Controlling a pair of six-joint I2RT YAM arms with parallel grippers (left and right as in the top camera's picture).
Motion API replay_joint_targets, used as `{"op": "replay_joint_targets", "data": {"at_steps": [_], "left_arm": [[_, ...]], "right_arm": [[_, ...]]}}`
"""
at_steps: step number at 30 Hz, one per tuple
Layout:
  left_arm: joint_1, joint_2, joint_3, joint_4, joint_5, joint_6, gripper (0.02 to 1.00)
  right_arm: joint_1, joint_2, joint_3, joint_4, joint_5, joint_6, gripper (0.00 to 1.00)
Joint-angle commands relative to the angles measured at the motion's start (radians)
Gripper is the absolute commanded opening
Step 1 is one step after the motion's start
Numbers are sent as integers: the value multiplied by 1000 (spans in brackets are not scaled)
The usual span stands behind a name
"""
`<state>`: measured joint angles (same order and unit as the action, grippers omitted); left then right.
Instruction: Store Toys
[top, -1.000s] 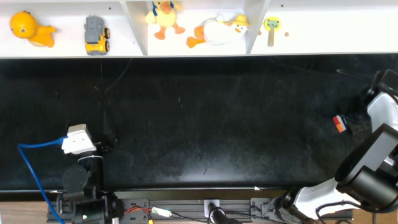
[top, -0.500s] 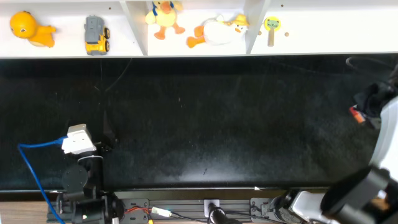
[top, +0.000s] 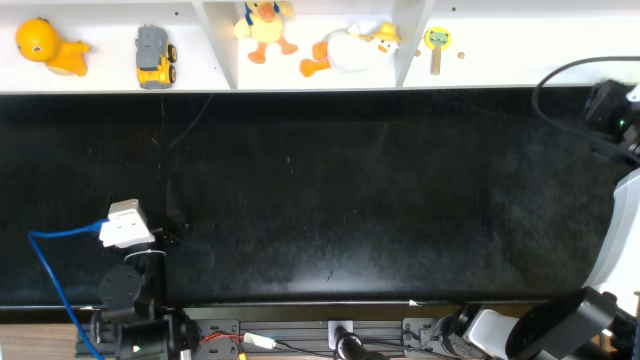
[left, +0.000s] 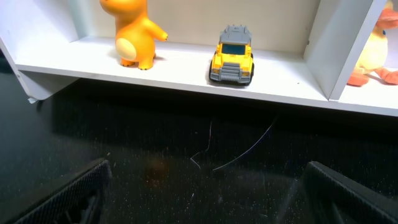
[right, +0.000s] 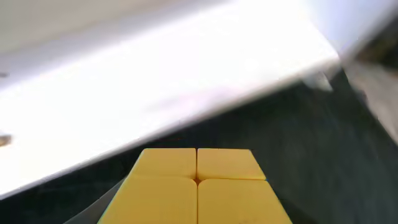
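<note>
A cube with yellow faces sits in my right gripper, which is shut on it. That gripper is raised at the table's far right, close to the white shelf. On the shelf stand an orange toy, a yellow truck, a yellow duck, a white duck and a small green toy. My left gripper is open and holds nothing, well above the black mat facing the truck.
The black mat covers the table up to the shelf's front edge. A blue cable loops beside the left arm at the near left. The shelf's right compartment is bare past the green toy.
My right arm has swung up and toward the shelf at the far right, carrying the cube with it. The left arm has stayed still.
</note>
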<state>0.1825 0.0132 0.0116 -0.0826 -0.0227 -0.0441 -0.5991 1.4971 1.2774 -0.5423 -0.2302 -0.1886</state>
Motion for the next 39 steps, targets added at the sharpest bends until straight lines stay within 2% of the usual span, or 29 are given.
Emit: {"op": "replay_joint_targets", "data": {"at_steps": [1,7,17,20,32,39], "left_arm": [[-6,-10,-3,-1,-8,22,998],[-6,-10,-3,-1,-8,22,998],[-6,-10,-3,-1,-8,22,998],[-6,-10,-3,-1,-8,22,998],[-6,-10,-3,-1,-8,22,998],[-6,-10,-3,-1,-8,22,998]], "right_arm": [[0,7,18,18,-95,-97,51],[3,13,-5,74,-247,-210,53],[0,67,-239,596,-233,-163,51],[3,127,-241,695,-258,-162,49],[14,413,-240,1208,-272,86,45],[46,511,-238,1393,-271,116,51]]}}
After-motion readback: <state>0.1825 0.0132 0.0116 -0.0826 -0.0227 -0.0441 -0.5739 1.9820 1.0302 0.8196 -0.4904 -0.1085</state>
